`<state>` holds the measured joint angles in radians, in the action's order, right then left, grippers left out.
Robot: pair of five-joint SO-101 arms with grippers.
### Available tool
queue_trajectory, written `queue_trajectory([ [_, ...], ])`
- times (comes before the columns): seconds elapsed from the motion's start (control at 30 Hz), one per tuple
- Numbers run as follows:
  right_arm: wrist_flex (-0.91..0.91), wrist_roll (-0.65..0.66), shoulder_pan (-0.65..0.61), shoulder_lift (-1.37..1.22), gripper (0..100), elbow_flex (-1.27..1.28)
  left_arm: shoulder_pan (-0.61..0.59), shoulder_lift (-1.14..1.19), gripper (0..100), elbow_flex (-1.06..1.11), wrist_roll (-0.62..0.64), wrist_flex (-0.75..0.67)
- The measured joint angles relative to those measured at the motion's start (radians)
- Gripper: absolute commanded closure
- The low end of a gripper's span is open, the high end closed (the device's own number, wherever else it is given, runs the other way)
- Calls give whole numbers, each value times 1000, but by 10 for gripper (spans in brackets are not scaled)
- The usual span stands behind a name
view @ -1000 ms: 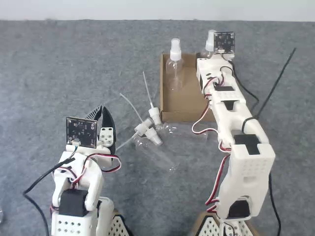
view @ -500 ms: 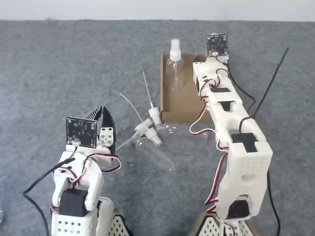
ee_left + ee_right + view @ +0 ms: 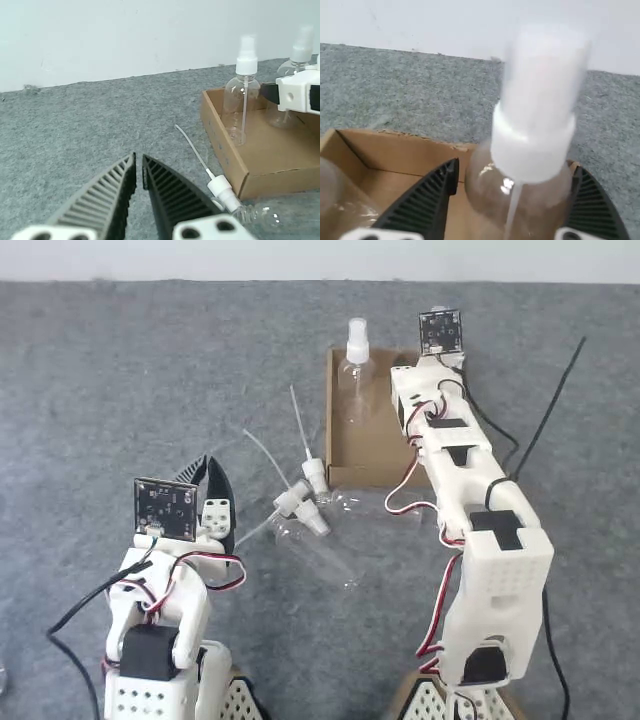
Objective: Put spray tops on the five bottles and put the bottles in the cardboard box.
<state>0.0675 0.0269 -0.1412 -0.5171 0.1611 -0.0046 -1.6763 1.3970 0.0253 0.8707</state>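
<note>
The cardboard box lies at the table's far middle. One clear bottle with a white spray top stands in its far left corner. My right gripper is at the box's far right corner, open around a second capped bottle that stands upright there. Three white spray tops with long tubes cluster on the carpet in front of the box, beside clear bottles lying on their sides. My left gripper hangs shut and holding nothing, near left of that cluster.
Grey carpet covers the table, with open room at the far left. The right arm stretches along the box's right side. A black cable runs across the carpet on the far right.
A second ago the right wrist sat slightly farther right with the bottle's top showing beside it. It shifted left and is still moving. The left arm is still.
</note>
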Motion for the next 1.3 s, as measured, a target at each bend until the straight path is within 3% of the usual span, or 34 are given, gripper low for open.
queue_trajectory([
  [0.47, -104, 0, 18, 226, 701, 0, -2, 0, 989, 0, 0, 0],
  [1.0, -624, 0, 41, 623, 702, 0, 0, 0, 989, 0, 0, 0],
  [1.3, -1056, 0, 40, 773, 702, 0, 0, 0, 989, 0, 0, 0],
])
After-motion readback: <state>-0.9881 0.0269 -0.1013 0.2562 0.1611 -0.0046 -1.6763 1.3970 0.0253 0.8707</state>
